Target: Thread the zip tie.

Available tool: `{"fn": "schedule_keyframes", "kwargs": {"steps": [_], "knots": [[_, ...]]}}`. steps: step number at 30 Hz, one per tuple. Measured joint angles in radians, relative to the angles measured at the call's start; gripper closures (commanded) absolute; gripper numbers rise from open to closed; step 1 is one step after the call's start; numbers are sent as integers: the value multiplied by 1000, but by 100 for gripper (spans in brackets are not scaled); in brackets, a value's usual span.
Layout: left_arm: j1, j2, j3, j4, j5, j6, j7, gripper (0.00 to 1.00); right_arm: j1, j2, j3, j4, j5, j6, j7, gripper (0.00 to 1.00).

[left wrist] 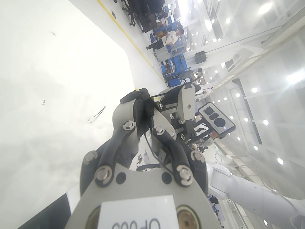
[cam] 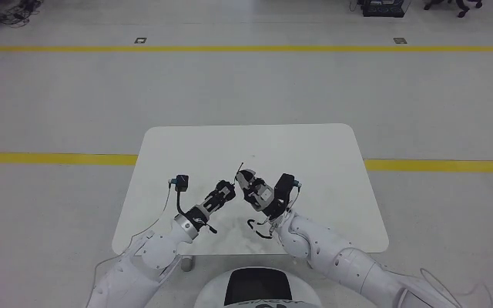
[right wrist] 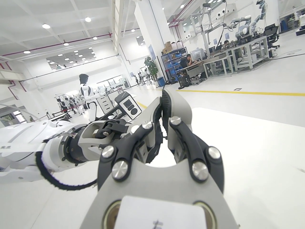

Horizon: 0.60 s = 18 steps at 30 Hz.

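Both grippers meet above the near middle of the white table (cam: pixel 308 146). My left gripper (cam: pixel 226 189) (left wrist: pixel 142 100) is shut, and a thin black strand of the zip tie (left wrist: pixel 149 144) runs back between its fingers. My right gripper (cam: pixel 246 182) (right wrist: pixel 164 97) is shut too, with its fingertips close against the left one's. The zip tie's thin black tip (cam: pixel 240 166) (right wrist: pixel 166 85) sticks out past the right fingertips. In the left wrist view the right gripper (left wrist: pixel 187 96) stands just beyond; in the right wrist view the left gripper (right wrist: pixel 108 125) lies alongside.
The table has rounded corners, and its far edge (cam: pixel 246 125) lies well beyond the grippers. A small thin dark scrap (left wrist: pixel 99 114) lies on the tabletop near the left gripper. Yellow floor lines (cam: pixel 69 159) run behind the table.
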<state>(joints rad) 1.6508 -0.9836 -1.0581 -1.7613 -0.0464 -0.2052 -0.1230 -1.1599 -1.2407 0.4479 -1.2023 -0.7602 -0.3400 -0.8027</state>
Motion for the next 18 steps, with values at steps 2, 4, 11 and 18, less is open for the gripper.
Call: {"fn": "schedule_keyframes", "kwargs": {"steps": [2,4,11,18], "knots": [[0,0,0,0,0,0,0,100,2,-1,-5,4,7,0,2,100],[0,0,0,0,0,0,0,100,5,-2,-10,9,13,0,4,100],[0,0,0,0,0,0,0,100,10,-3,-21,24,34,0,-1,100],[0,0,0,0,0,0,0,100,14,-2,-26,34,46,0,-7,100]]}}
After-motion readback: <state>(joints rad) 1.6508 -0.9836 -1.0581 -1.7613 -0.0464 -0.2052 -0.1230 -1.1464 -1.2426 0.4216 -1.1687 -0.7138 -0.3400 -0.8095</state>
